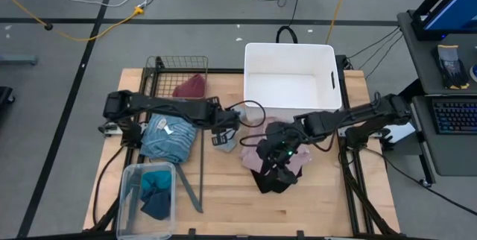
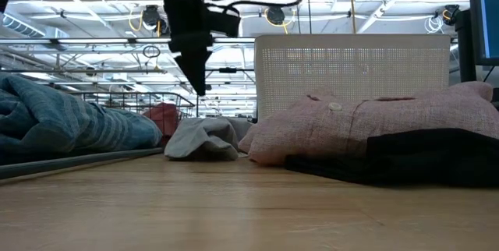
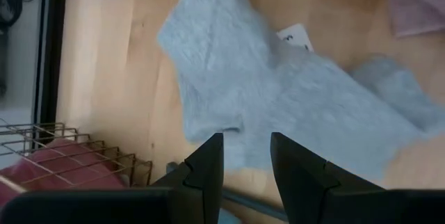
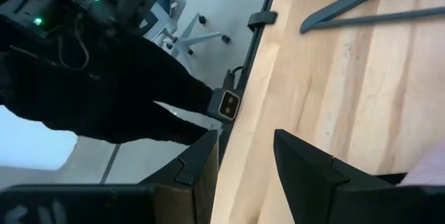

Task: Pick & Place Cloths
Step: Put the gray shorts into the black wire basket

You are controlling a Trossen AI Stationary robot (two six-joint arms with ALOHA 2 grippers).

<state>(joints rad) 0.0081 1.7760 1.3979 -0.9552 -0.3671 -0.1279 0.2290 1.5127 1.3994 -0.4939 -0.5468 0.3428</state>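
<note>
Wooden table (image 1: 223, 195) holds clear bin (image 1: 128, 195) with teal cloth (image 1: 156, 188).

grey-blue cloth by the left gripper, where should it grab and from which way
Probably from straight above, at the raised fold nearest the left gripper, whose open fingers already hang over the grey-blue cloth. It lies crumpled and low on the table, so a bunched ridge should pinch more readily than a flat edge.

On the counter (image 1: 223, 203), the tub (image 1: 292, 76) stands at the back with the wire basket (image 1: 175, 72) to its left, a shirt (image 1: 257, 158) lies before the tub, and a striped top (image 1: 168, 137) lies left of it.
</note>
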